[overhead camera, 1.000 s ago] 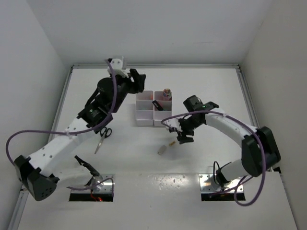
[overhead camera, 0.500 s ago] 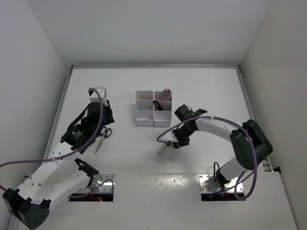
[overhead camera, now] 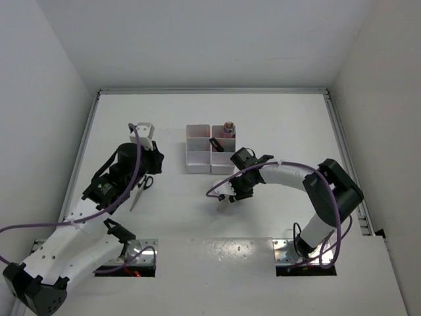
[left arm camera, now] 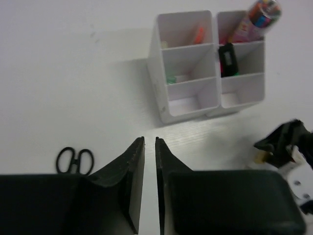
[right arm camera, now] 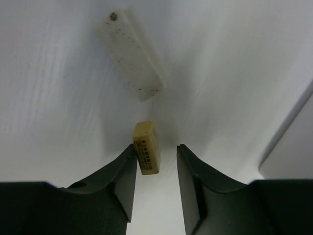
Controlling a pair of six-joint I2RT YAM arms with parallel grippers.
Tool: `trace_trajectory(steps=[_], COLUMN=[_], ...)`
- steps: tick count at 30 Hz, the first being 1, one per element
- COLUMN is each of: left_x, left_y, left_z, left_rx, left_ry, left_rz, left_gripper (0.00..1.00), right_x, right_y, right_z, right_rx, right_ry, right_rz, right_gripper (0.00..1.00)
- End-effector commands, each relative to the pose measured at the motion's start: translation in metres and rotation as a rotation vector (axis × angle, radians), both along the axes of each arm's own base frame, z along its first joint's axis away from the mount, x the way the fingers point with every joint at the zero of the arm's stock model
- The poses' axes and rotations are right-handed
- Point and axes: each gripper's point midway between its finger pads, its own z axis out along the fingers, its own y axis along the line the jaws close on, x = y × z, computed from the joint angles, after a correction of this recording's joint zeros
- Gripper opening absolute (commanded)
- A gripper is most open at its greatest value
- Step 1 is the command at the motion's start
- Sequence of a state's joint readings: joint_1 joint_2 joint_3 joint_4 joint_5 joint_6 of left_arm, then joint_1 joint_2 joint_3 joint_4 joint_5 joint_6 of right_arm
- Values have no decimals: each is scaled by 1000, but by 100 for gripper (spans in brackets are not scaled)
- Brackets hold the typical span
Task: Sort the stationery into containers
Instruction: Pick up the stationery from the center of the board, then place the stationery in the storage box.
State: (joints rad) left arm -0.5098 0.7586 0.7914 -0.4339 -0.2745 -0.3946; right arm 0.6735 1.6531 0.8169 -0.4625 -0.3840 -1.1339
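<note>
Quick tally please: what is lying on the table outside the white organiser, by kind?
scissors: 1
erasers: 2 (beige eraser, white eraser)
total: 3

Nothing legible. The beige eraser [right arm camera: 146,154] carries dark print, too small to read. The pink tub [left arm camera: 259,12], at 1 o'clock in the left wrist view, holds coloured pencils.

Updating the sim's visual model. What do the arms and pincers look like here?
The left arm and right arm have white links, black joints and a looping purple cable each. The left pincer and right pincer have plain black, wedge-shaped fingers.
</note>
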Motion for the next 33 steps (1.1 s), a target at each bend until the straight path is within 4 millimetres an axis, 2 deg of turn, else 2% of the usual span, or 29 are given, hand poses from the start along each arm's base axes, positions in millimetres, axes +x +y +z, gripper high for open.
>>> trace_trajectory(steps=[1, 2, 3, 4, 6, 7, 8, 10, 11, 13, 16, 18, 24, 27, 28, 29, 30, 32, 33], left_x=[-9, -9, -17, -23, -28, -32, -35, -41, -43, -45, -49, -44, -43, -42, -42, -41, -43, -42, -48], left_y=[-45, -53, -69, -76, -87, -89, -94, -98, -101, -107, -114, -116, -123, -132, -133, -134, -136, -137, -139], left_z=[-4, -8, -24, -35, -40, -44, -44, -45, -48, -56, -78, -84, -97, -99, -100, -99, -104, -109, -113], left_rx=[-71, -80, -89, -85, -81, -80, -79, -107, -111, -131, -142, -151, -178, -206, -218, -222, -224, -231, -228], left_ry=[25, 45, 110, 145, 163, 174, 175, 191, 207, 255, 349, 367, 408, 411, 410, 402, 418, 424, 439], left_rz=[-236, -276, -359, -395, -445, -462, -482, -481, -486, -478, -452, -428, -408, -416, -412, -413, -413, -408, -425], left_gripper=[19, 19, 19, 24, 30, 34, 46, 55, 56, 56, 56, 56, 52, 51, 51, 51, 51, 51, 51], right_x=[3, 1, 0, 0, 3, 5, 6, 21, 34, 50, 68, 83, 114, 125, 130, 130, 133, 134, 134], right_y=[2, 0, 0, 0, 3, 5, 6, 13, 16, 22, 25, 28, 26, 23, 23, 23, 26, 27, 27], right_z=[-4, -7, -7, -7, -1, 5, 10, 37, 50, 75, 103, 118, 126, 116, 119, 112, 117, 114, 114], right_rx=[-17, -28, -35, -35, -23, -15, -2, 53, 88, 143, 194, 233, 254, 226, 226, 211, 229, 231, 233], right_ry=[-8, 6, 1, 1, -5, -11, -19, -94, -151, -213, -298, -365, -484, -506, -524, -514, -520, -515, -510], right_rz=[-15, -15, -8, -8, -28, -38, -52, -117, -157, -225, -302, -353, -462, -511, -523, -521, -531, -538, -546], right_gripper=[37, 34, 31, 27, 15, 9, 4, 3, 1, 0, 0, 0, 0, 0, 2, 4, 6, 21, 30])
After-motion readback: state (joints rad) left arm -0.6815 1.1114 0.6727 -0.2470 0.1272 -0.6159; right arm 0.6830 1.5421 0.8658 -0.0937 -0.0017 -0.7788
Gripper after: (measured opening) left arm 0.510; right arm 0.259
